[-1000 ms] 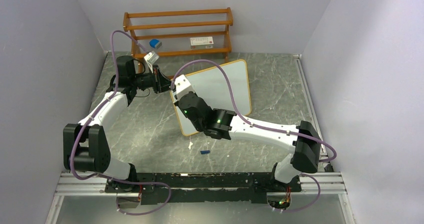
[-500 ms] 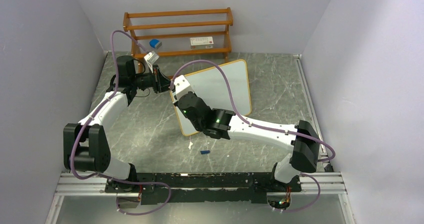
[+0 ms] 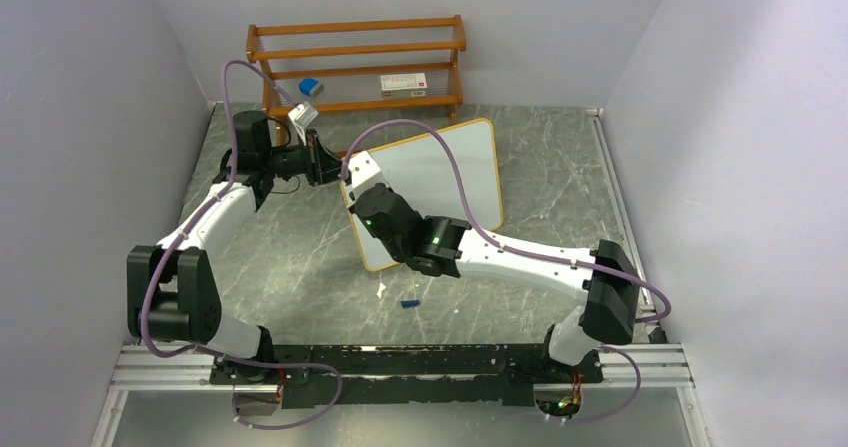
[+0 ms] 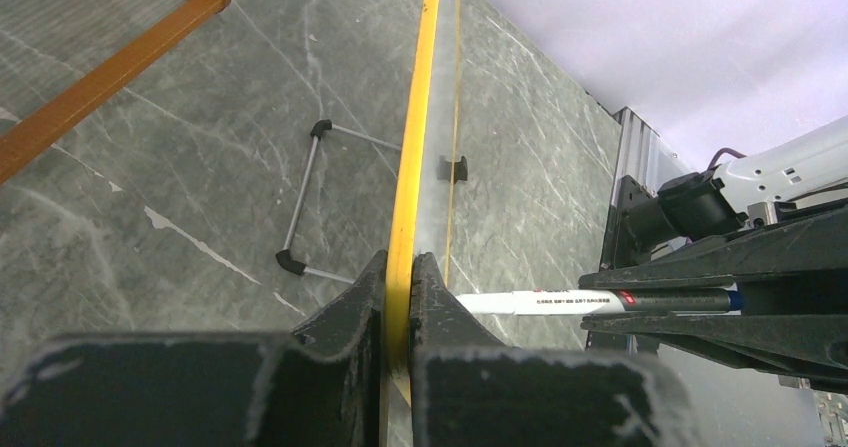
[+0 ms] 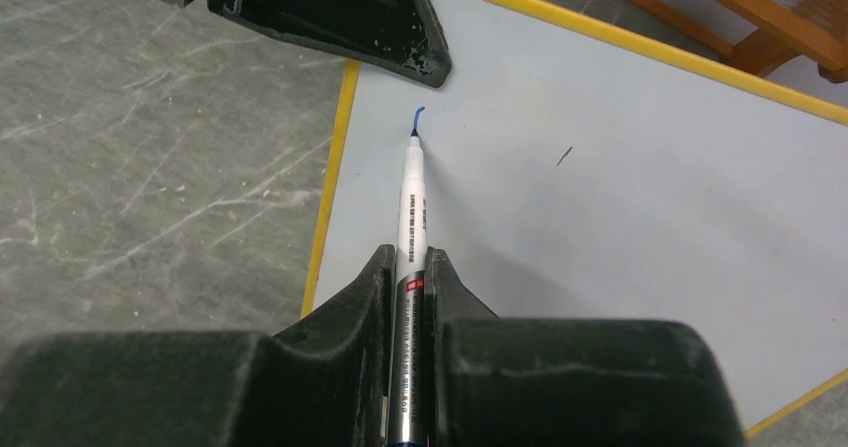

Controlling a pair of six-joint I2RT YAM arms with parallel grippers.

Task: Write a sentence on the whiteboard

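Observation:
The whiteboard (image 3: 445, 167), white with a thin orange-yellow frame, stands tilted on the table's far middle. My left gripper (image 4: 400, 267) is shut on its frame edge (image 4: 425, 87) at the top left corner. My right gripper (image 5: 408, 257) is shut on a white marker (image 5: 412, 202), which also shows in the left wrist view (image 4: 520, 302). The marker's tip touches the board near that corner. Of the sentence only one short blue stroke (image 5: 416, 117) shows at the tip. In the top view the right wrist (image 3: 385, 222) covers the board's left part.
A brown wooden shelf rack (image 3: 355, 62) stands behind the board, holding a blue object (image 3: 310, 87) and a white card (image 3: 403, 83). A blue cap (image 3: 408, 304) and a white scrap (image 3: 381, 290) lie in front. The board's wire stand (image 4: 300, 197) rests behind it.
The right wrist has crept slightly lower. The left arm and the board have not moved.

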